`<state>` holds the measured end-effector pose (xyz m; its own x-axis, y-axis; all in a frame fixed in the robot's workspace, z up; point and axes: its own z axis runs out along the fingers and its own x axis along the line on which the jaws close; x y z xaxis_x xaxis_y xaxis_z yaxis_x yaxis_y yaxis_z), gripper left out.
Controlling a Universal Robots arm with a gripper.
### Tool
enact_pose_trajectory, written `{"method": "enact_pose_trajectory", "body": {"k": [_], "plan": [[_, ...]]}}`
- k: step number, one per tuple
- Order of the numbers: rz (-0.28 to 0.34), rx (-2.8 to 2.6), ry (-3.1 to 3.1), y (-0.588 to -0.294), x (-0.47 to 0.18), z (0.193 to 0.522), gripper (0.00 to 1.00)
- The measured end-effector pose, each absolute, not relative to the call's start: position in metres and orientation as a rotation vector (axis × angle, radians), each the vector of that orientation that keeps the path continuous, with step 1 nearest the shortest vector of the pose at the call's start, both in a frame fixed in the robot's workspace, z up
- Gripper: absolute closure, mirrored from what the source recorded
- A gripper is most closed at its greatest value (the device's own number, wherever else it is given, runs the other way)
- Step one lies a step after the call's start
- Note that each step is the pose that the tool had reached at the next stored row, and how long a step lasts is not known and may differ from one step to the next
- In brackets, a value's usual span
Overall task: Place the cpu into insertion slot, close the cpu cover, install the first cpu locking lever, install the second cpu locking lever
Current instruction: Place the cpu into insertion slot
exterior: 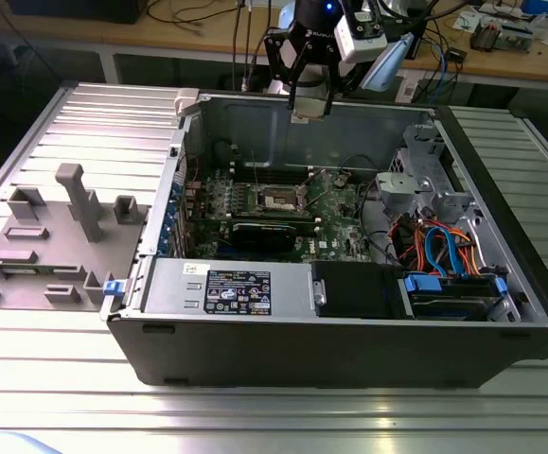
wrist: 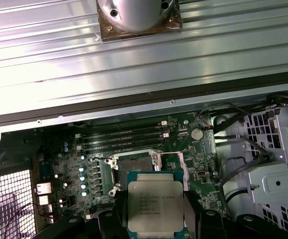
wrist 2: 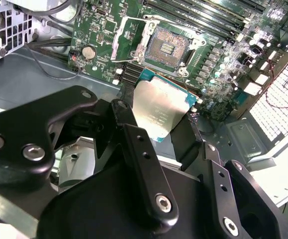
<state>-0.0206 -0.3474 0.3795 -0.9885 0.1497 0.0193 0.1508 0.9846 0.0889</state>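
The cpu [wrist 2: 158, 112] [wrist: 155, 206] is a small silver-grey square on a teal-edged board, and my gripper [wrist 2: 156, 127] [wrist: 155, 216] is shut on it by two opposite edges. In the exterior view the gripper [exterior: 309, 106] hangs above the back wall of the open computer case [exterior: 349, 331], well above the motherboard. The insertion slot [exterior: 278, 197] [wrist 2: 168, 47] [wrist: 134, 165] lies bare, its contact field showing inside a metal frame. Thin locking levers [exterior: 311, 178] stand raised beside it. I cannot tell the cpu cover's position.
A black card [exterior: 274, 230] lies just in front of the socket. A power supply [exterior: 245, 288] lines the case's front wall. A drive cage with blue and orange cables [exterior: 439, 255] sits at the exterior view's right. A grey fixture [exterior: 65, 227] stands outside the case on the left.
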Motion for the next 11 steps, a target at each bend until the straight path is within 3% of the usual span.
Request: {"method": "enact_pose_trajectory", "body": {"k": [11], "plan": [[-0.141, -0.249, -3.116, -0.3474, -0.0206, 0.3794, 0.46]]}}
